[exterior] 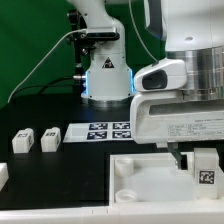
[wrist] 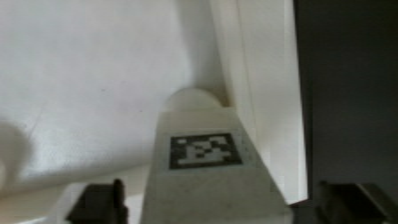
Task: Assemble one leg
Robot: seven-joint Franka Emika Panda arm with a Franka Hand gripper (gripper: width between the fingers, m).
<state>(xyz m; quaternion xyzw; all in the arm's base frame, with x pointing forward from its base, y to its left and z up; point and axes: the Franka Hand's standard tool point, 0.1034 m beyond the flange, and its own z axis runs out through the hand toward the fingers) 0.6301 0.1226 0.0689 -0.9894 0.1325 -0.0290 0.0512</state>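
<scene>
The claw (exterior: 203, 168) is closing around a white leg (exterior: 205, 166) with a square marker, upright over the large white panel (exterior: 150, 180). Two more legs (exterior: 35, 141) stand on the black worktop (exterior: 50, 110), near the marker board (exterior: 103, 130).

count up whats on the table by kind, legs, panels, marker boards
legs: 4, namely two side by side, one cut off by the exterior view's left edge, and one between the fingers
large white panel: 1
marker board: 1
total: 6
</scene>
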